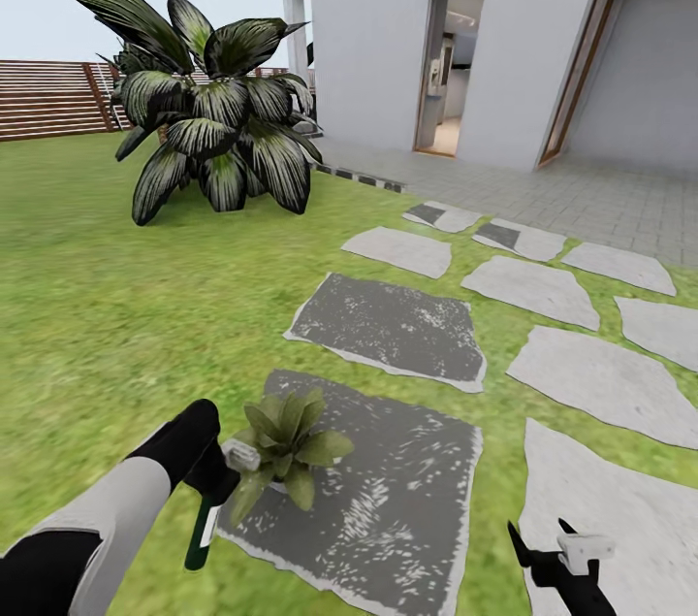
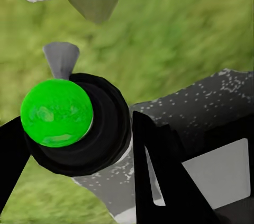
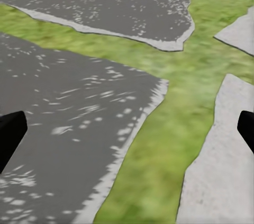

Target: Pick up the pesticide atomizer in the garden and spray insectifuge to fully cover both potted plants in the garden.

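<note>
My left gripper [image 1: 221, 474] is shut on the pesticide atomizer [image 1: 201, 543], a slim dark bottle with a white label strip that hangs down over the lawn's edge. In the left wrist view the atomizer [image 2: 74, 123] is seen end-on, with a bright green ball and a grey cone nozzle, and black fingers [image 2: 159, 176] on either side. One potted plant [image 1: 286, 446], a low rosette of pointed green leaves, sits on a dark stepping stone [image 1: 388, 509] just right of that gripper. The second potted plant is the big striped one on the lawn at the left. My right gripper [image 1: 555, 553] is open, low at the right, above the stones.
The big striped potted plant stands on the lawn [image 1: 107, 306] at the far left, before a brown slatted fence [image 1: 48, 97]. Pale stepping stones [image 1: 601, 373] lead right toward a white house [image 1: 388, 24] with an open doorway [image 1: 448, 68].
</note>
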